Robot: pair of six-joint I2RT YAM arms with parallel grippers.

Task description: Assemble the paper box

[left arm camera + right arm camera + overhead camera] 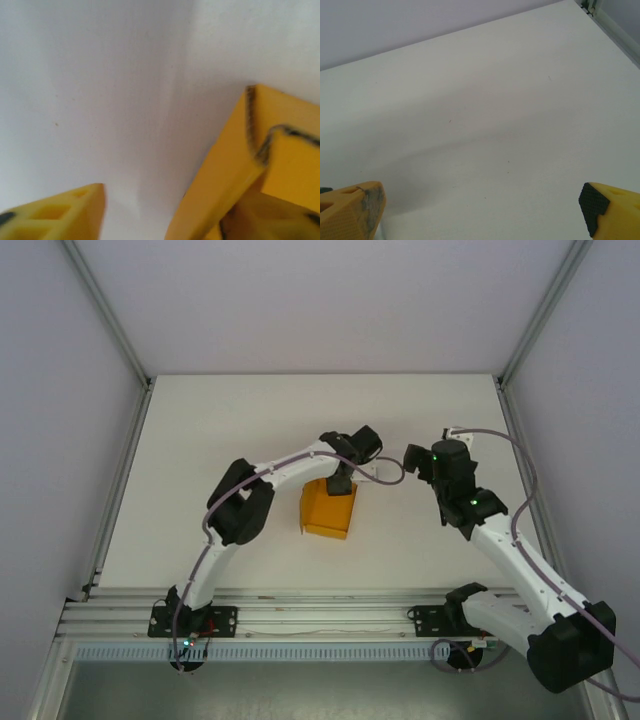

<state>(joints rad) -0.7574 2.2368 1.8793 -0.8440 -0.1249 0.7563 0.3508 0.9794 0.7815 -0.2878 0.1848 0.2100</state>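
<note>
The paper box (327,510) sits mid-table, its walls apparently folded up. The left gripper (341,482) hangs over its far edge, jaws parted, one finger (75,212) clear of the card wall. The right gripper (481,210) gapes wide over bare table (470,100) nearby. The step is probably securing the far wall, which calls for a careful pinch.

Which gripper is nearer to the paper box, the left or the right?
Left. The left gripper is at the far edge of the paper box; the right gripper hangs apart, to its right.
</note>
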